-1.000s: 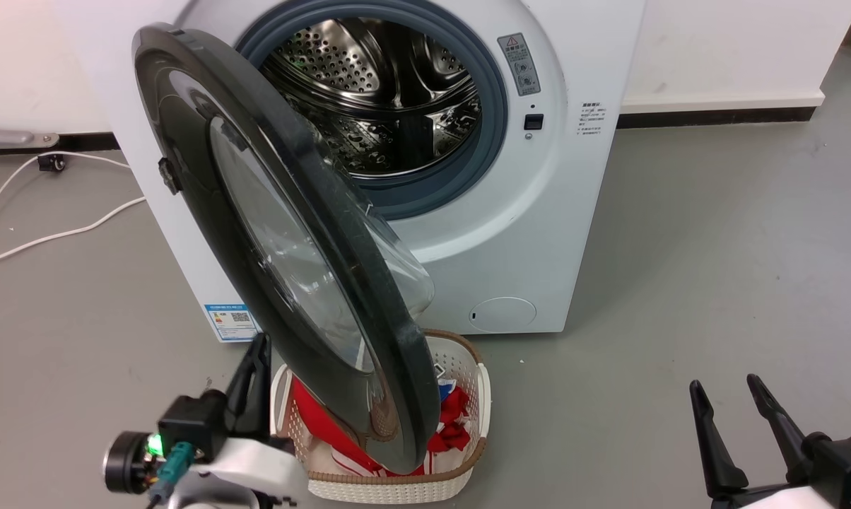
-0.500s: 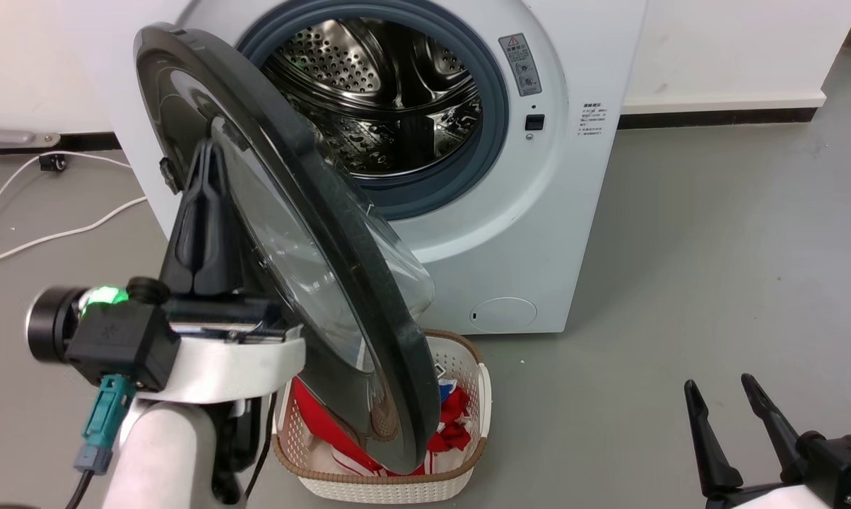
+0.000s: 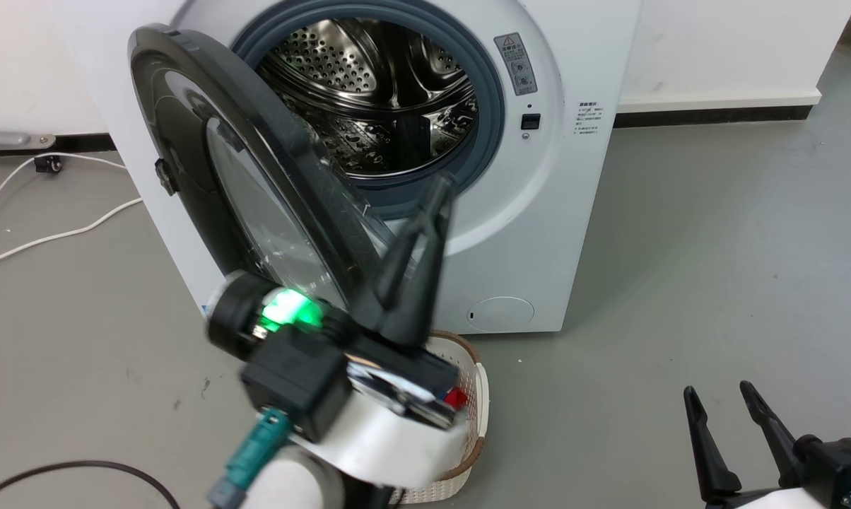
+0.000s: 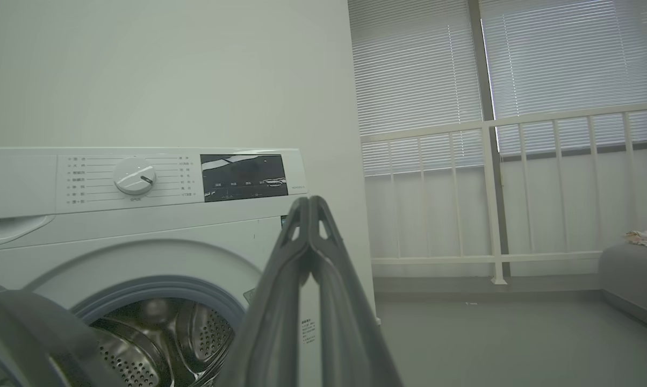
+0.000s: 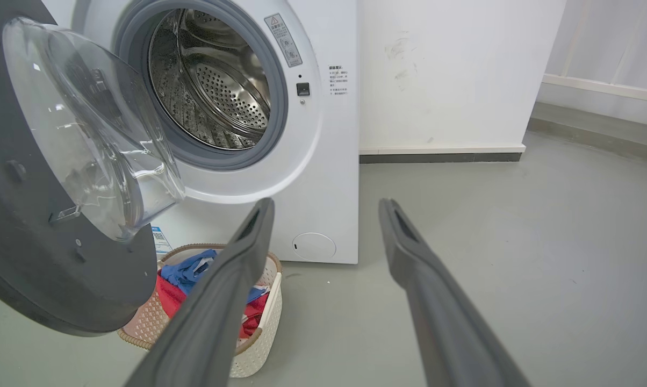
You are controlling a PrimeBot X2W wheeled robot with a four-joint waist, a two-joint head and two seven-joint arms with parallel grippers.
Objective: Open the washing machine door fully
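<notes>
Washing machine [image 3: 560,233] pictured with its steel drum [image 3: 376,92] laid bare and the task judged about half done: the washing machine door [image 3: 178,141] is found standing out at a slant from the machine's front, hinged on the side at the robot's left, and a further swing away from the opening remains to be made before it can be called fully open. A laundry basket [image 3: 476,396] is set at the machine's foot. The left tool [image 3: 441,189] is raised before the machine's opening, on the glass side of the door, its fingers pressed together with nothing between them. The right tool [image 3: 717,389] is seen low and well clear of the machine's front, its fingers spread wide and empty. In the head view the door's lower rim and most of the basket are covered by the blurred left arm. Contact between left tool and door cannot be made out, nor can the hinge be told
</notes>
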